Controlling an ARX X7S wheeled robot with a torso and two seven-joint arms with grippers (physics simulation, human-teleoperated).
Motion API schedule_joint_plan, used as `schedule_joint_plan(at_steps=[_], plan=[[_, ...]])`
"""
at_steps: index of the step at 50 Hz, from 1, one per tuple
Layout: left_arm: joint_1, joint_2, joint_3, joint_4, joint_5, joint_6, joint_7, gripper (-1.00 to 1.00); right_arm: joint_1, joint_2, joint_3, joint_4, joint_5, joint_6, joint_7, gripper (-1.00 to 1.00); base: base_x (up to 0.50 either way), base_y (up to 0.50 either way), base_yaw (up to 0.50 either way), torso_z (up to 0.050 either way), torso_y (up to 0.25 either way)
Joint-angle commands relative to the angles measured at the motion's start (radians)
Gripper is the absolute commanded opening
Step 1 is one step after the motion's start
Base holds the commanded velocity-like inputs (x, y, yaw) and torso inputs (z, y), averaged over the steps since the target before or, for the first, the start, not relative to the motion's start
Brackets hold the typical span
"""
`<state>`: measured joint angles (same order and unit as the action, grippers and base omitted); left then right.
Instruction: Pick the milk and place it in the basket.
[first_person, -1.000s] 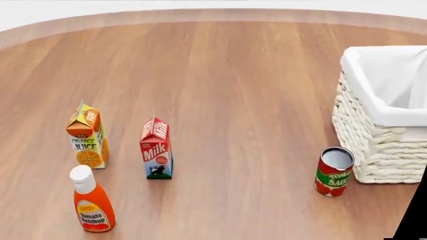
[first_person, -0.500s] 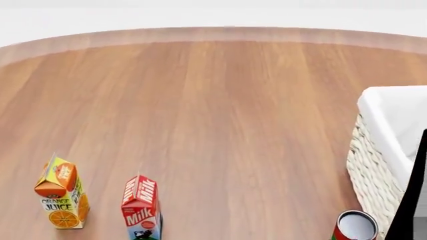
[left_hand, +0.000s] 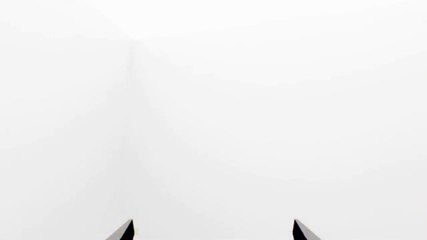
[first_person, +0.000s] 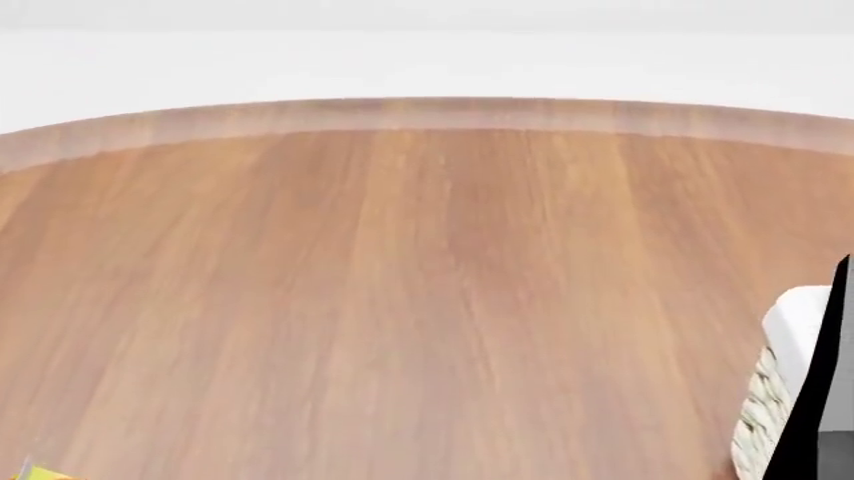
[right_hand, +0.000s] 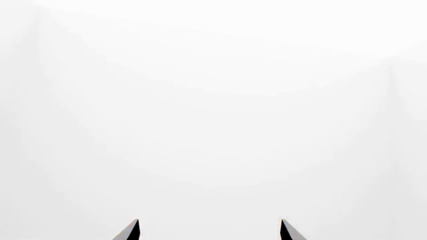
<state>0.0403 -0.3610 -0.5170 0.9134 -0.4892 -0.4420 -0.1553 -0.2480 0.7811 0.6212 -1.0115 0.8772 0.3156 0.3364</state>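
Note:
The milk is out of view in every view. Only a corner of the cream woven basket with its white cloth liner shows at the lower right edge of the head view. My left gripper shows two dark fingertips set wide apart, open and empty, facing a blank white background. My right gripper is likewise open and empty against plain white. A black finger of my right gripper shows in the head view, where it crosses the right edge in front of the basket.
The round wooden table fills the head view, its far curved edge against a white background. A sliver of the yellow-orange juice carton shows at the bottom left corner.
The head view has tilted upward: the milk, the ketchup bottle and the tomato sauce can have slid down out of the frame, the juice carton almost so, and the basket has nearly left at the lower right.

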Motion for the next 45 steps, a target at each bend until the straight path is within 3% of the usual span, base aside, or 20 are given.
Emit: schedule_joint_plan(at_steps=[1, 15, 26, 40, 45], plan=[[-0.003, 0.017, -0.032, -0.015, 0.022, 0.029, 0.008, 1.00, 0.008, -0.009, 0.004, 0.008, -0.023, -0.006, -0.008, 1.00, 0.50, 0.00, 0.00, 0.000, 0.000], [0.000, 0.013, -0.028, -0.018, 0.022, 0.036, 0.004, 1.00, 0.007, 0.001, -0.011, 0.013, -0.034, -0.007, 0.005, 1.00, 0.49, 0.00, 0.00, 0.000, 0.001], [0.006, 0.011, -0.025, -0.020, 0.023, 0.042, 0.002, 1.00, 0.031, 0.034, -0.026, 0.015, -0.019, -0.011, 0.008, 1.00, 0.06, 0.00, 0.00, 0.000, 0.000], [0.011, 0.012, -0.011, -0.030, 0.030, 0.054, 0.001, 1.00, 0.172, 0.182, -0.149, 0.172, 0.129, 0.006, -0.107, 1.00, 0.00, 0.00, 0.00, 0.000, 0.000], [0.008, 0.007, -0.009, -0.029, 0.027, 0.049, -0.003, 1.00, 0.152, 0.197, -0.198, 0.202, 0.078, -0.046, -0.288, 1.00, 0.00, 0.00, 0.00, 0.000, 0.000]])
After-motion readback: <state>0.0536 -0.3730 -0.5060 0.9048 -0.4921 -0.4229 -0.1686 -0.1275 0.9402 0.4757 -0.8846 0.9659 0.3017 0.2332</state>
